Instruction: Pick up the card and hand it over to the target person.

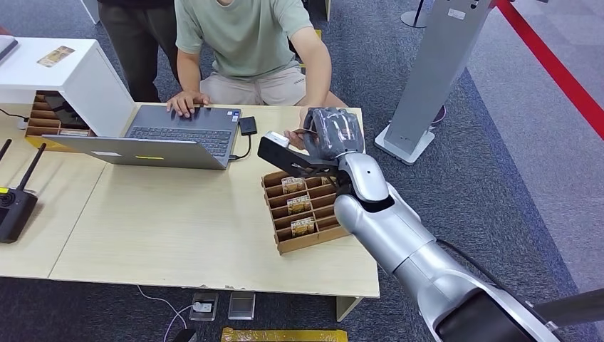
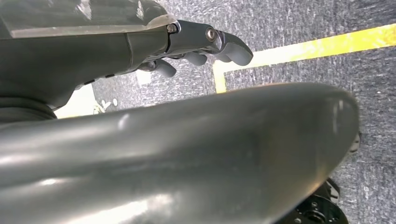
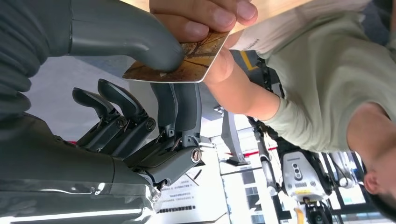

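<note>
Right hand (image 1: 331, 132) raised at centre frame of head view, above far end of cardboard divider tray (image 1: 303, 211) on table (image 1: 171, 228). Card (image 3: 187, 58) pinched between thumb and fingers (image 3: 180, 100), upper centre of right wrist view; remaining fingers curled apart below. Card also gripped at opposite edge by person's hand (image 3: 205, 18). Person in green shirt (image 1: 242, 35) seated upper centre, behind laptop (image 1: 167, 135). Left hand (image 2: 196, 46) hanging over floor, fingers loosely curled, holding nothing.
</note>
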